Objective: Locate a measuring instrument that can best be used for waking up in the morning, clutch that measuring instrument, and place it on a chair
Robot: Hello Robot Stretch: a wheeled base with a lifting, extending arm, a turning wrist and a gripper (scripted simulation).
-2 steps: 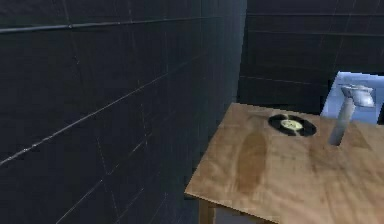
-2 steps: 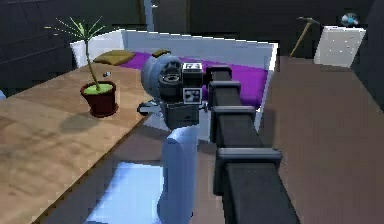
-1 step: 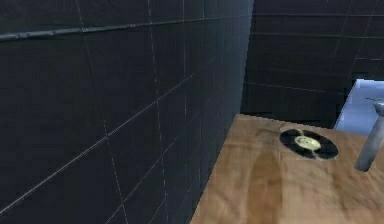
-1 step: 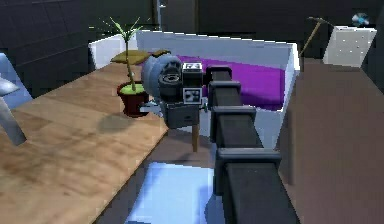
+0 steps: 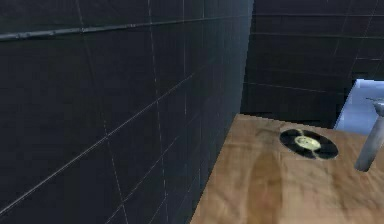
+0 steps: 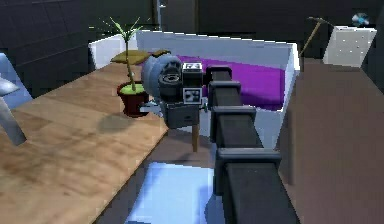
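— Where's the clock?
— I see a round grey-blue thing (image 6: 157,73) at my gripper (image 6: 172,103), just beside the potted plant (image 6: 131,92), near the purple bed (image 6: 250,80).
— Holding it?
— I can't tell that, nor the fingers' state.

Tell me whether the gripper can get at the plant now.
Probably yes: the gripper shows right next to the plant on the table, nothing between them. But a grey round thing is at the gripper, and I cannot tell whether it holds anything.
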